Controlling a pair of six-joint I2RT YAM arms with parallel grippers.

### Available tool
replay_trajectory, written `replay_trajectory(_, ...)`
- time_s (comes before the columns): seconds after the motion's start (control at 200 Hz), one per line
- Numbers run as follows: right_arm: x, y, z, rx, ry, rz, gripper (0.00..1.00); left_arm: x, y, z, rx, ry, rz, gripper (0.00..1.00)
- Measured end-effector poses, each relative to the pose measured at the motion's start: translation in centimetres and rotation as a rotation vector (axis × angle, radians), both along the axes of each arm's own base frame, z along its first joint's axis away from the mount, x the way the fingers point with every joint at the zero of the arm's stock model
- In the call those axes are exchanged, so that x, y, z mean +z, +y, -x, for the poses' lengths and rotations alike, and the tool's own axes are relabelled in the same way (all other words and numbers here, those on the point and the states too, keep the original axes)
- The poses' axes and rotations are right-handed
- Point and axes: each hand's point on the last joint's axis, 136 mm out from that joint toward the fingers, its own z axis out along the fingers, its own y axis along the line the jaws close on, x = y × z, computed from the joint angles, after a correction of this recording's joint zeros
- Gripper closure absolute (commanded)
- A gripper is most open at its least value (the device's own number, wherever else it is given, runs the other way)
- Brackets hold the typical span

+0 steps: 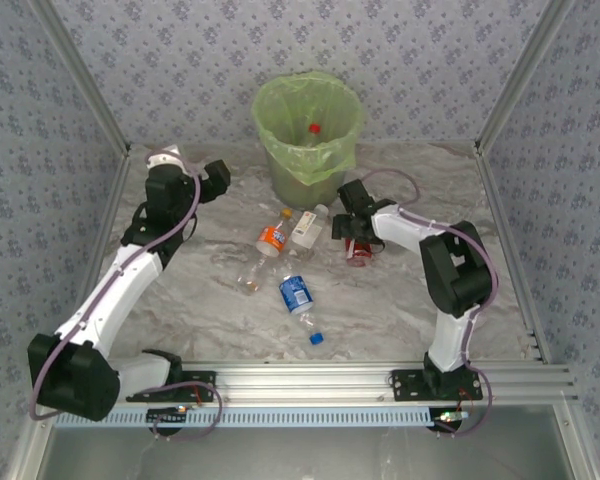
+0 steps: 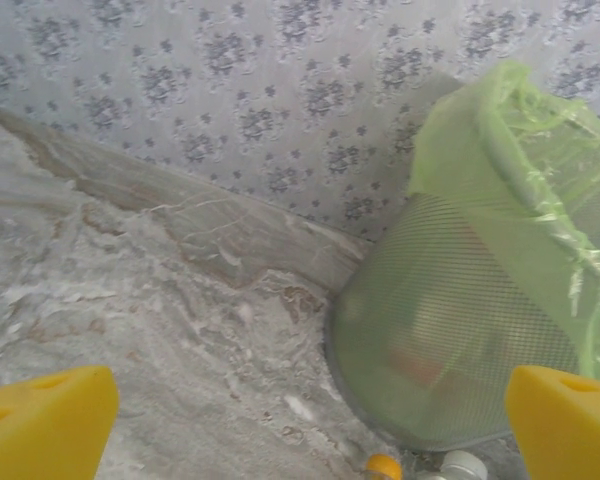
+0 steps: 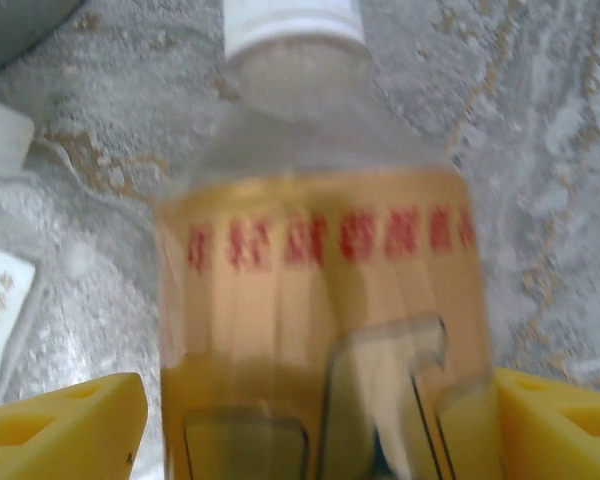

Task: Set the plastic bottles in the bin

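Bottle (image 1: 361, 252) at the right gripper (image 1: 354, 232)

Top: the bottle lies flat, near the bin (image 1: 308, 125). Left wrist: the left gripper (image 2: 310, 425) is spread wide and empty, with the bin (image 2: 460, 330) ahead-right of it. Right wrist: the bottle (image 3: 320, 300) is flanked by the fingers (image 3: 60, 425), grip not discernible; its long axis points ahead, cap (image 3: 293, 22) farthest. It is judged light, thin and slippery, best pinched across the label (image 3: 320, 250).

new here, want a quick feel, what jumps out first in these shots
The bin with its light-green liner stands out at the far middle of the table, a red cap showing inside. Just in front of it lie an orange-labelled bottle, a blue-labelled bottle and a few more. In the right wrist view a white-capped bottle with red lettering sits between the yellow right fingers.
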Motion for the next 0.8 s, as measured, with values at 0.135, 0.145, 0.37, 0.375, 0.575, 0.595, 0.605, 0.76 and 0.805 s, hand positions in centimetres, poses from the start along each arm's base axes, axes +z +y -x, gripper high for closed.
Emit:
replay_trajectory(0.135, -0.9, -0.4, -0.6, 0.001, 0.034, 0.015, 0.15, -0.5, 1.4, 0.9, 0.048, 0.005, 0.022, 0.01)
replay_trajectory(0.145, -1.0, -0.5, -0.6, 0.001, 0.037, 0.017, 0.15, -0.6, 1.4, 1.0, 0.051, 0.006, 0.024, 0.01)
replay_trajectory(0.37, -2.2, -0.6, -0.9, 0.029, 0.086, 0.053, 0.15, -3.2, 2.4, 1.8, 0.087, 0.061, 0.051, 0.01)
replay_trajectory(0.375, -2.2, -0.6, -1.0, 0.029, 0.085, 0.053, 0.15, -3.2, 2.4, 1.8, 0.088, 0.062, 0.052, 0.01)
replay_trajectory(0.575, -2.2, -0.8, -1.0, 0.034, 0.084, 0.066, 0.27, -4.2, 3.1, 2.1, 0.113, 0.103, 0.055, 0.01)
replay_trajectory(0.595, -2.2, -0.8, -1.0, 0.035, 0.083, 0.068, 0.29, -4.3, 3.2, 2.1, 0.117, 0.106, 0.057, 0.01)
replay_trajectory(0.605, -2.2, -0.8, -1.0, 0.032, 0.081, 0.068, 0.30, -4.3, 3.2, 2.1, 0.119, 0.107, 0.056, 0.01)
replay_trajectory(0.76, -2.1, -1.1, -1.0, 0.026, 0.066, 0.075, 0.38, -5.4, 3.8, 2.4, 0.141, 0.136, 0.052, 0.01)
replay_trajectory(0.805, -2.0, -1.1, -0.9, 0.025, 0.060, 0.073, 0.41, -5.8, 3.9, 2.5, 0.145, 0.148, 0.051, 0.01)
